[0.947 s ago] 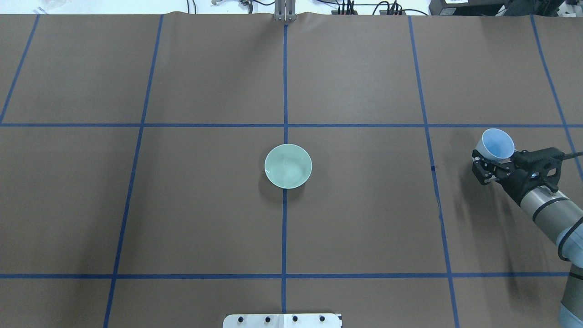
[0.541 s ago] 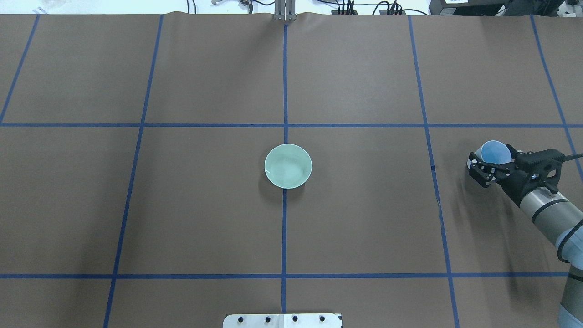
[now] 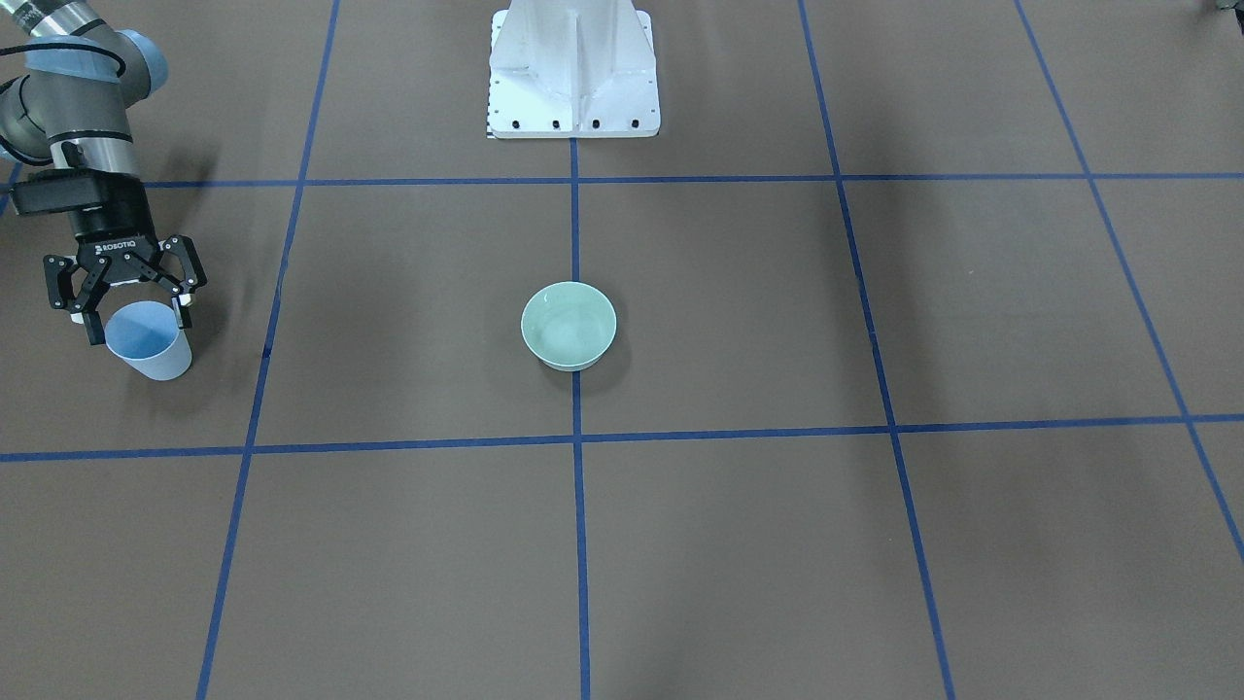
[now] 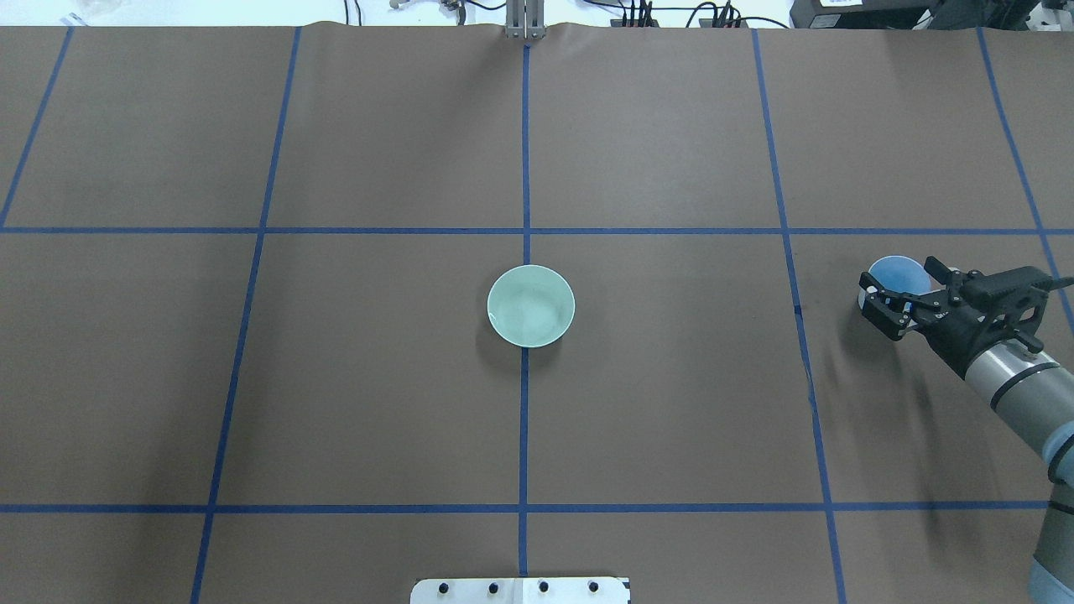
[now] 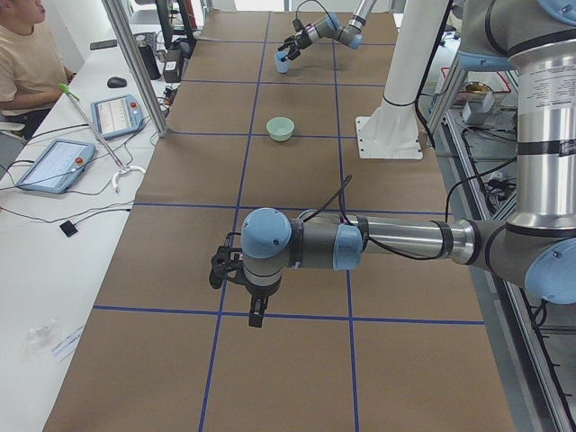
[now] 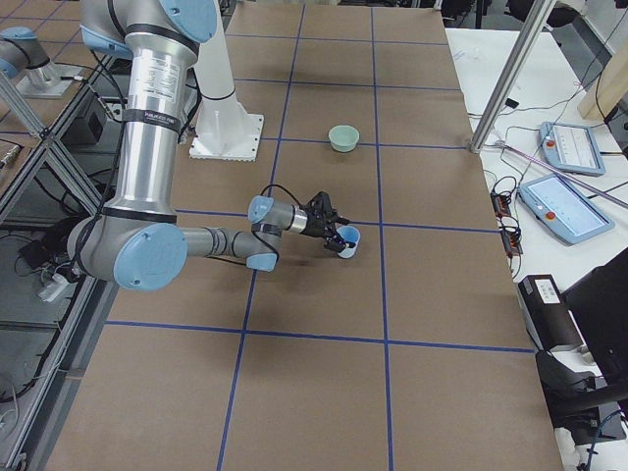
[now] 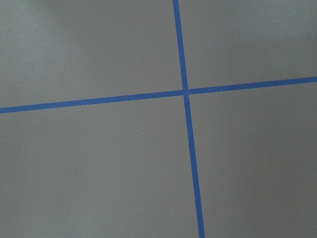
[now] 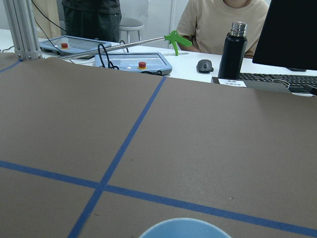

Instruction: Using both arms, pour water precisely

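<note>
My right gripper (image 3: 138, 326) is open around a pale blue cup (image 3: 148, 342) standing on the table, one finger on each side, low over the table at its right end. In the overhead view the same gripper (image 4: 899, 287) and cup (image 4: 894, 273) lie near the right edge. The cup's rim shows at the bottom of the right wrist view (image 8: 183, 228). A pale green bowl (image 4: 531, 306) stands at the table's centre, also in the front-facing view (image 3: 569, 326). My left gripper (image 5: 256, 313) shows only in the exterior left view, pointing down over the table; I cannot tell if it is open or shut.
The white pedestal (image 3: 573, 68) stands at the robot's side of the table. Blue tape lines (image 4: 525, 231) divide the brown table cover. A person (image 5: 22, 54), control tablets and a black bottle (image 8: 233, 49) are on the white desk beyond the far edge.
My right gripper has opened, let go of the cup and come up a little. The cup now stands on the table. The bowl has not moved.
</note>
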Controlling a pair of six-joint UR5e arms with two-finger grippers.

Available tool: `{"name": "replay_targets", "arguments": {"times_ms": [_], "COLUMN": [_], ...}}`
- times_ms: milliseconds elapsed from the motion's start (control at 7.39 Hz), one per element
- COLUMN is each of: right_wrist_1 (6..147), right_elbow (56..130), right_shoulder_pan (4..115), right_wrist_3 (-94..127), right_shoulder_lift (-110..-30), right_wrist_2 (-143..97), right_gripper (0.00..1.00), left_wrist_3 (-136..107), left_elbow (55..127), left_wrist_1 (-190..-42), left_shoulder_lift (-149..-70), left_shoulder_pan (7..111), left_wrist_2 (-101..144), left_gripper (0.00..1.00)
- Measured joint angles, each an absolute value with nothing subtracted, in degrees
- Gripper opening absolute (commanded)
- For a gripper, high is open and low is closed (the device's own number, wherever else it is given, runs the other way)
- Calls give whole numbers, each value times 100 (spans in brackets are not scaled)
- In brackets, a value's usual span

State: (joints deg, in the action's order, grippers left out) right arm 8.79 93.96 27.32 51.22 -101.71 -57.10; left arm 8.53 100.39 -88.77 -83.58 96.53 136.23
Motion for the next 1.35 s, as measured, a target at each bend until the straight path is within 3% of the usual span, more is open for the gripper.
{"name": "replay_targets", "arguments": {"times_ms": [541,1353], "right_wrist_1": [1471,5221], "right_elbow": [9566,9531], "right_shoulder_pan": [4313,7227], "right_wrist_3": [4769,2530], "right_shoulder_lift": [-10029,-8659], "right_wrist_2": [-7884,-11833], "right_gripper": [100,100], "left_wrist_3": [845,183], "left_elbow": [10054,10139], "left_wrist_1": [-8881,-9891], "left_shoulder_lift": [-8372,-8960], "left_shoulder_pan": [9652,9122], "left_wrist_2": [13659,13895], "left_gripper": [100,100]}}
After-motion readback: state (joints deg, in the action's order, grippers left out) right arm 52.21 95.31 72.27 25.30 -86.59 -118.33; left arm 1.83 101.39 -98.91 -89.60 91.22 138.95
